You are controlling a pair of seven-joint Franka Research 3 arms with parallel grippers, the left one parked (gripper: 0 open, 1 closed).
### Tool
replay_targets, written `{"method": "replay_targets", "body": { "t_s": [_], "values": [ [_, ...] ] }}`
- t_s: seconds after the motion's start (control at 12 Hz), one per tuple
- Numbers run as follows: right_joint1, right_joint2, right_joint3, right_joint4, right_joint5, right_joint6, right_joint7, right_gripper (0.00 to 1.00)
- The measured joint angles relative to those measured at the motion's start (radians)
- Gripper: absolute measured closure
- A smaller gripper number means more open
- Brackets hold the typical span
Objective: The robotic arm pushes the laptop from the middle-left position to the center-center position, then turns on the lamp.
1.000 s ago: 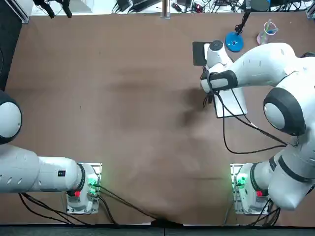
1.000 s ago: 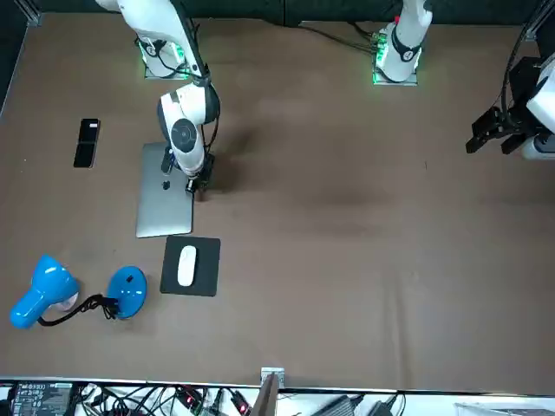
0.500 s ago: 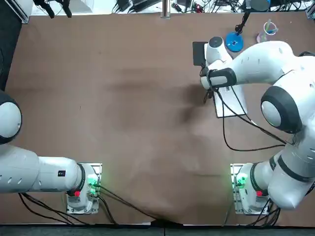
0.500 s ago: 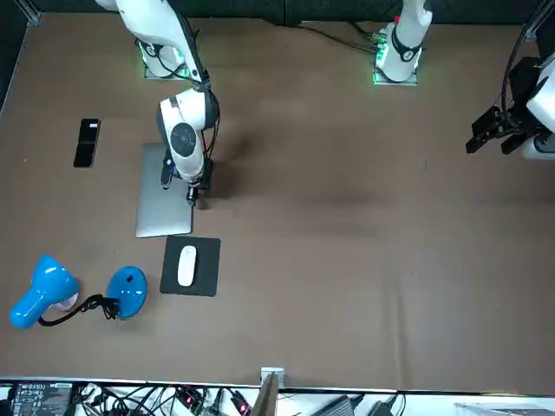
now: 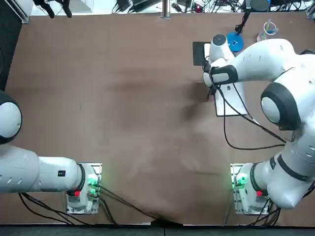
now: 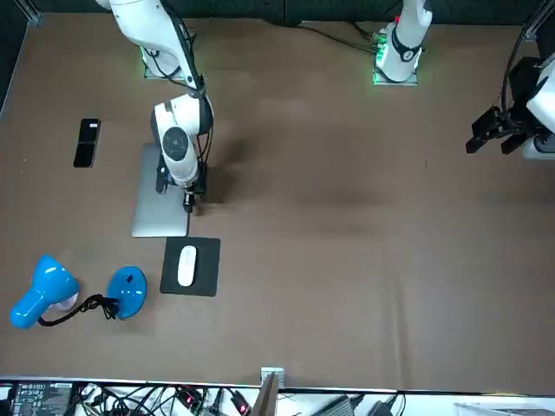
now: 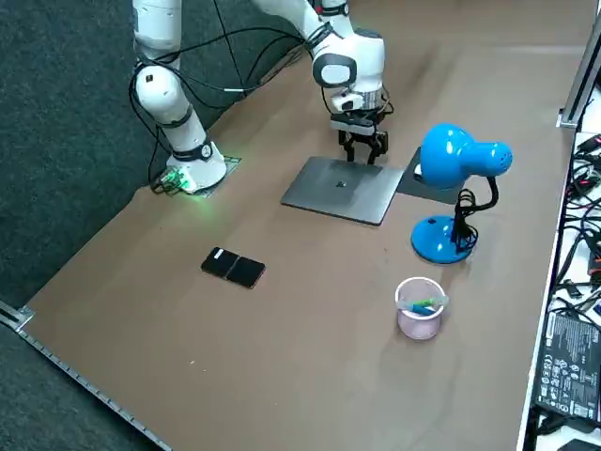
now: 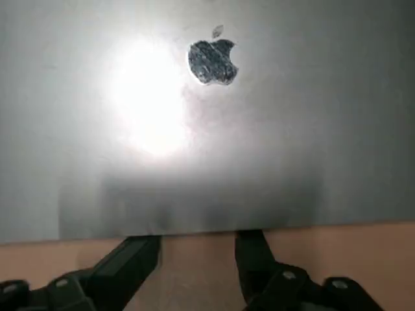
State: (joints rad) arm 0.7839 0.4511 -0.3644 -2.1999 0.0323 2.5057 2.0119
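Note:
A closed silver laptop point(image 5: 232, 101) point(image 6: 159, 206) point(image 7: 342, 190) lies on the brown table, right of centre from the robot's side. My right gripper point(image 5: 208, 93) point(image 6: 187, 198) point(image 7: 362, 150) is low at the laptop's edge that faces the table's middle. In the right wrist view its two fingertips point(image 8: 130, 256) stand a little apart, open, right against the lid's point(image 8: 214, 116) edge, with bare table between them. The blue desk lamp point(image 6: 46, 290) point(image 7: 459, 158) stands beyond the laptop on its round base point(image 5: 235, 42) point(image 7: 439, 238).
A white mouse point(image 6: 186, 265) rests on a black pad point(image 6: 204, 273) point(image 5: 198, 53) just past the laptop. A black phone point(image 6: 87, 142) point(image 7: 234, 268) lies near the right table edge. A clear cup point(image 5: 268, 31) point(image 7: 419, 308) stands by the lamp.
My gripper has slid along the laptop's edge, away from the arm's base. The laptop has shifted slightly toward the robot's right.

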Motion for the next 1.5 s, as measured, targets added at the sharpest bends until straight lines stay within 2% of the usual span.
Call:
{"method": "replay_targets", "body": {
  "t_s": [1.0,1.5],
  "values": [
    [-0.025,-0.001,0.000,-0.004,0.000,-0.004,-0.035,0.20],
    [-0.029,-0.010,-0.018,-0.016,0.000,-0.049,-0.061,0.20]
  ]
}}
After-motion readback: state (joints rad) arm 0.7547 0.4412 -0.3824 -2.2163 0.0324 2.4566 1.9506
